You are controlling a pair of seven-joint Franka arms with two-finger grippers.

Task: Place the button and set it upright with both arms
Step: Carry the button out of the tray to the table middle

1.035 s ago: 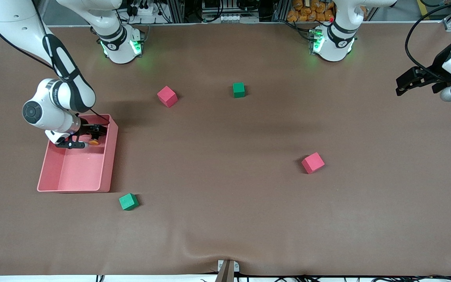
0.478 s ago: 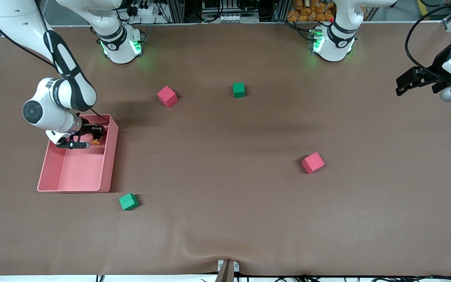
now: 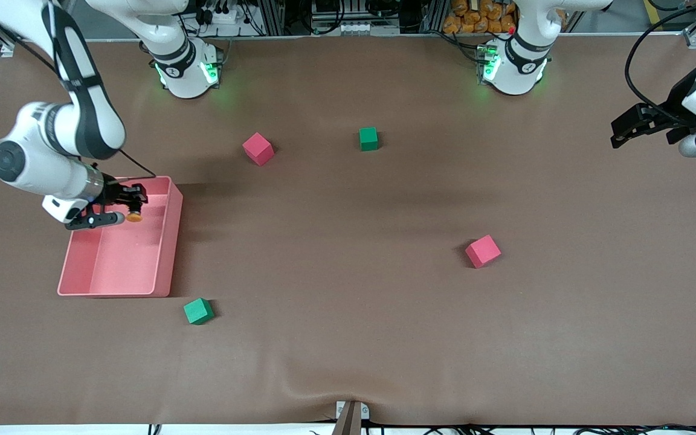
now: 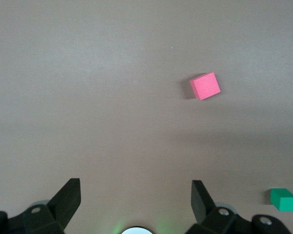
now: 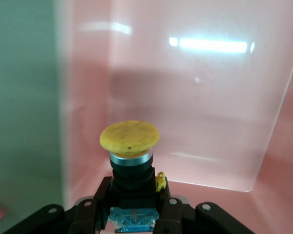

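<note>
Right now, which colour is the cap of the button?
The button has a yellow-orange cap over a black body, seen best in the right wrist view.

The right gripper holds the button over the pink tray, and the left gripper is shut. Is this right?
Not quite. The left gripper is open, as the left wrist view shows its fingers standing apart. The rest holds: the right gripper is shut on the button over the pink tray.

Front view evenly bright, light from overhead; soft broad shadows on brown table cover (image 3: pixel 348 338) beside pink bin (image 3: pixel 167 241) and cubes; green glow at arm bases; right wrist view hazy, white glare streak on bin wall (image 5: pixel 212 45), orange button cap (image 5: pixel 130 137) sharp, edges blurred; left wrist view soft, dim shadow band across table.
</note>
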